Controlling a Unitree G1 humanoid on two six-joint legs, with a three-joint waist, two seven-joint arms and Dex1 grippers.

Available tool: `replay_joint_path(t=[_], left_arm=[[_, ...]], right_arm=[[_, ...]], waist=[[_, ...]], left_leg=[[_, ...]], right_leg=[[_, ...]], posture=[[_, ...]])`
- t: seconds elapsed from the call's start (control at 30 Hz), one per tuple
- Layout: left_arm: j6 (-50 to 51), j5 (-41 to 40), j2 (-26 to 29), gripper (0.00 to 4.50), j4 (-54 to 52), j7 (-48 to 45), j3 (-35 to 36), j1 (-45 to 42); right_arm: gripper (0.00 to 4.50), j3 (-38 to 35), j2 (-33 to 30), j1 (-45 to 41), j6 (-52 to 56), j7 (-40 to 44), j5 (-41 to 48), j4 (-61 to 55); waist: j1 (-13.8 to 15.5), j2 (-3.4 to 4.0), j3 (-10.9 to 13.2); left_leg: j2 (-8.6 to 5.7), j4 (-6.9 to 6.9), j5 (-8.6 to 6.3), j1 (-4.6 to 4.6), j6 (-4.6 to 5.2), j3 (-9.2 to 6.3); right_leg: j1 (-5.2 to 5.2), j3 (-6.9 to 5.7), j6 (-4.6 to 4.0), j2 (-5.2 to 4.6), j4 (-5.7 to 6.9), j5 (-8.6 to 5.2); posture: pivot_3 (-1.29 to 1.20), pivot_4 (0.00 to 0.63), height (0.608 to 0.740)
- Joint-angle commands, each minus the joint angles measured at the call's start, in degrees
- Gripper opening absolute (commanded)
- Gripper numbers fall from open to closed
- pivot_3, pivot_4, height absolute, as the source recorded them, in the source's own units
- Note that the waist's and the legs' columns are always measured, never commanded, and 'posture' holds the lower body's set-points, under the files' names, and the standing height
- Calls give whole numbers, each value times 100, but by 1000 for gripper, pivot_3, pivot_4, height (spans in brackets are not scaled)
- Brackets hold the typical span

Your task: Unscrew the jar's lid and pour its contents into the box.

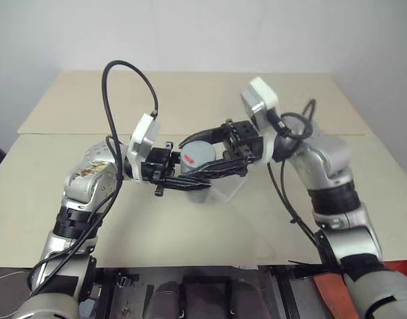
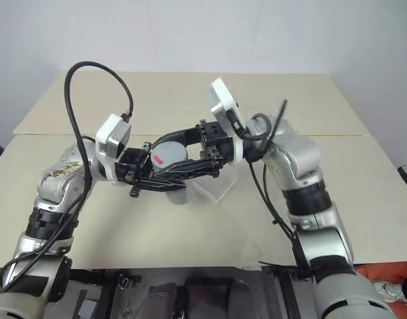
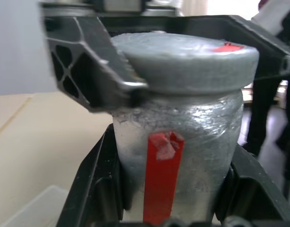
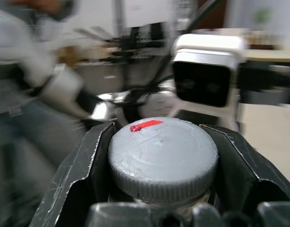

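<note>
I read this as a robotics lab or test room. My head cameras look down on two plain beige tables (image 1: 190, 93) pushed together end to end against a bare white wall (image 1: 190, 33), with nothing homely on them. The right wrist view looks back into the room: metal frames and cabling (image 4: 149, 33), and a blurred person (image 4: 26, 61) standing close by (a bench setup, not a home or shop).

A pale beige table (image 1: 190, 93) (two tops butted together) stands against a plain white wall (image 1: 190, 33).
</note>
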Motion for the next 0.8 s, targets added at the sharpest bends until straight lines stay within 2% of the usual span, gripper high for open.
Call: replay_joint_path(t=[0.03, 0.07, 0.13, 0.27, 0.53, 0.67, 0.8], left_arm=[[-62, -145, 56, 1913, -178, -405, -5, -44], [-86, -122, 40, 1913, -179, -344, 5, -35], [-91, -98, 3, 1913, -193, -170, 62, -1], [-143, 104, -52, 1913, -281, 390, 191, 146], [-256, 348, 71, 1913, -169, 917, 408, 424], [-324, 424, 75, 1913, -58, 969, 430, 449], [-405, 527, -12, 1913, 117, 992, 361, 339]], right_arm=[[2779, -43, 36, -230, -531, 719, -125, 339], [2779, -42, 92, -242, -621, 674, -202, 398], [3491, -93, 169, -210, -736, 455, -349, 429], [4488, -342, -8, 250, -813, -98, -522, -65], [4488, -1074, -654, 1392, -185, -1843, -537, -1797], [4488, -1191, -701, 1563, 246, -2498, -368, -2418], [4488, -934, -466, 1465, 657, -3061, -231, -2897]], waist=[[2, 0, 0], [2, 0, 0], [3, 0, 0], [28, 0, 0], [52, 0, 0], [14, 0, 0], [11, 0, 0]], left_leg=[[1, -1, 0, -1, 0, 0], [1, -1, 0, -3, 0, -1], [0, 0, 1, -8, -2, -1], [2, 1, 11, -15, -18, -2], [3, 0, 21, -24, -35, -5], [3, 0, 14, -21, -24, -5], [3, 1, 7, -17, -11, -6]], right_leg=[[-1, 0, 0, 0, 3, 0], [-2, -1, 0, 0, 2, 0], [-5, 0, 0, 0, 1, 0], [-9, -2, 1, 0, -1, 0], [-14, -5, 2, -5, -1, -1], [-15, -3, 1, -4, 3, -1], [-14, -3, 1, -4, 1, -1]], posture=[[0, 150, 740], [0, 150, 740], [0, 150, 740], [0, 150, 740], [0, 150, 740], [0, 150, 740], [0, 150, 740]])
